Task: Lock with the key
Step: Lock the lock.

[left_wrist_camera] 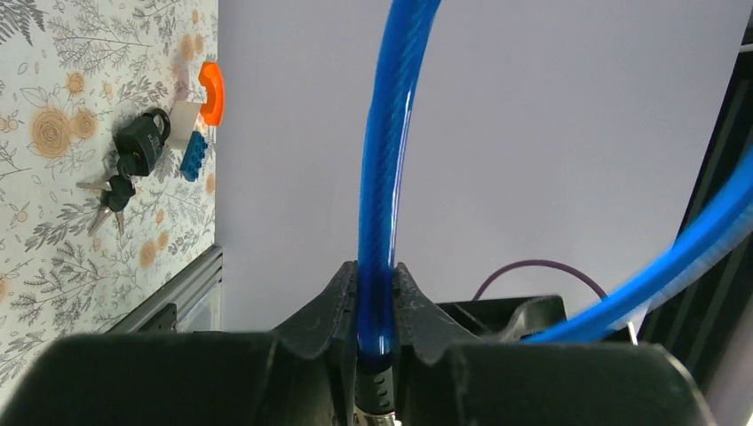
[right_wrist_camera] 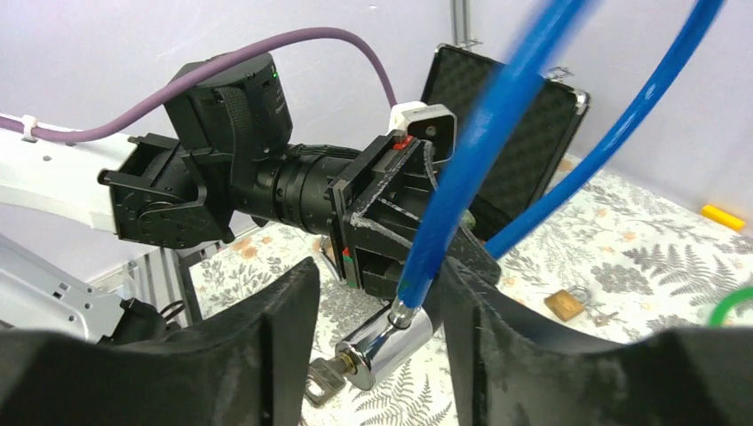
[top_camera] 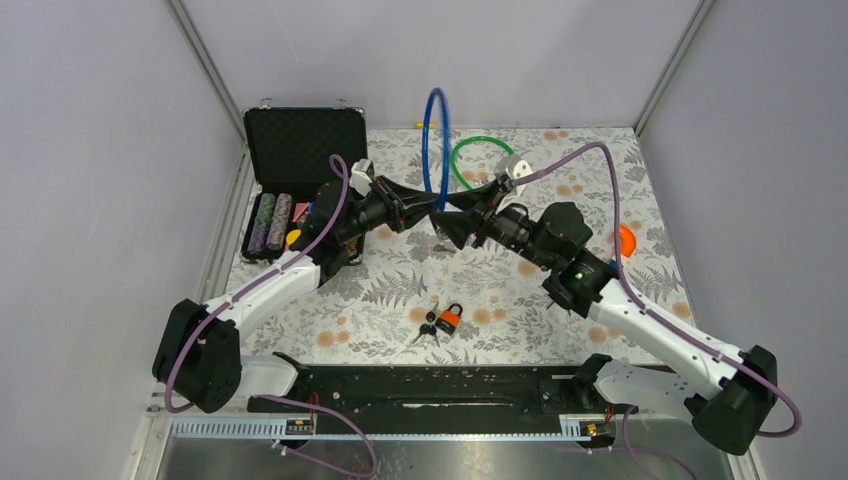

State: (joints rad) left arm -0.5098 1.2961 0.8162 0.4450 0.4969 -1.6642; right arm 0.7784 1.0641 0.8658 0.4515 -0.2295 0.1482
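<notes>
My left gripper (left_wrist_camera: 376,288) is clamped tight on the blue cable (left_wrist_camera: 384,151), holding it up in the air just right of the black case (top_camera: 305,150). My right gripper (right_wrist_camera: 377,302) stands half-wide, jaws either side of the chrome lock barrel (right_wrist_camera: 395,342), gripping nothing. The key (right_wrist_camera: 321,380) sits in the barrel's end.
</notes>
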